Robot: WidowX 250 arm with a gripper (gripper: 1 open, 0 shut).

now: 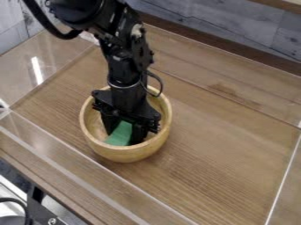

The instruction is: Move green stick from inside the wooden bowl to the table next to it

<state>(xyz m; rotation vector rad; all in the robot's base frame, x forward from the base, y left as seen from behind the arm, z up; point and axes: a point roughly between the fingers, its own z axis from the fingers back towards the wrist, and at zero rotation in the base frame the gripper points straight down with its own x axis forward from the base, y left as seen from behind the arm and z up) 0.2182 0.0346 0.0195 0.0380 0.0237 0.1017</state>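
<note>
Green stick [120,133] lies inside wooden bowl [153,145], w/ bowl near the table's [223,167] front-left edge. Camera view: black gripper [125,132] points straight down into the bowl, fingers astride the stick; jaws part-spread, actual grip cannot be confirmed. Acrylic walls [288,189] edge the table.

I see one black arm entering from upper left, links bent, wrist vertical. Gripper [123,130] points straight down, approx. centred under the wrist. Jaws stand part-open, fingers [105,123] spread either side. Cable loops along the wrist's right side. Contact state: can't confirm.
</note>
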